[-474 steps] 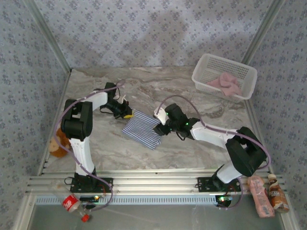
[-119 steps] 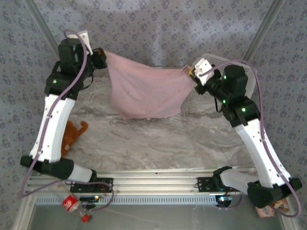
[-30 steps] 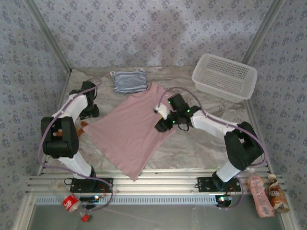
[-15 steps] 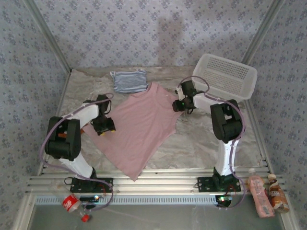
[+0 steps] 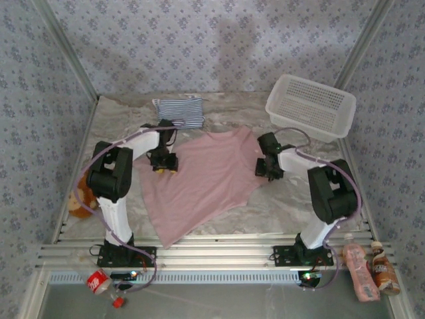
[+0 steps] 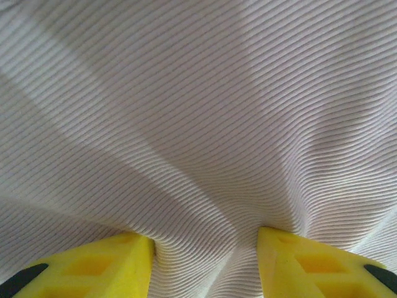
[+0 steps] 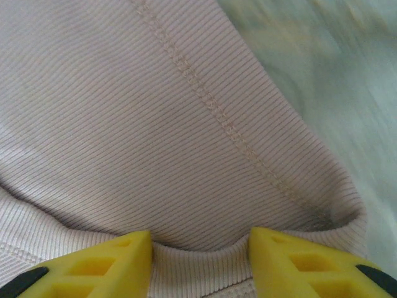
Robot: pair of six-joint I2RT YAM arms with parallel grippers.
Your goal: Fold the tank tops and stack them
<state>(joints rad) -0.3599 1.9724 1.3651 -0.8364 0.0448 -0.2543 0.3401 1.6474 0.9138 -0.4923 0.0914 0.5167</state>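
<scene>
The plain pink tank top (image 5: 199,179) lies spread across the middle of the table, its long end trailing toward the front left. My left gripper (image 5: 163,161) sits at its back-left edge. In the left wrist view the yellow fingers (image 6: 93,267) stand apart over a puckered ridge of ribbed pink cloth (image 6: 205,124), with creases fanning out from the left gripper (image 6: 205,251). My right gripper (image 5: 268,166) sits at the top's right edge, and the right gripper (image 7: 198,251) is part open at the stitched hem (image 7: 205,118). The striped tank top (image 5: 179,111) lies folded at the back of the table.
A white lattice basket (image 5: 311,106) stands at the back right. A brown stuffed toy (image 5: 81,199) lies by the table's left edge. Bottles (image 5: 372,269) lie at the front right, and another bottle (image 5: 99,284) sits below the rail at the front left.
The pink top has swung round and bunched narrower. My left gripper has moved back and right along its edge. My right gripper has come nearer and slightly right, away from the basket.
</scene>
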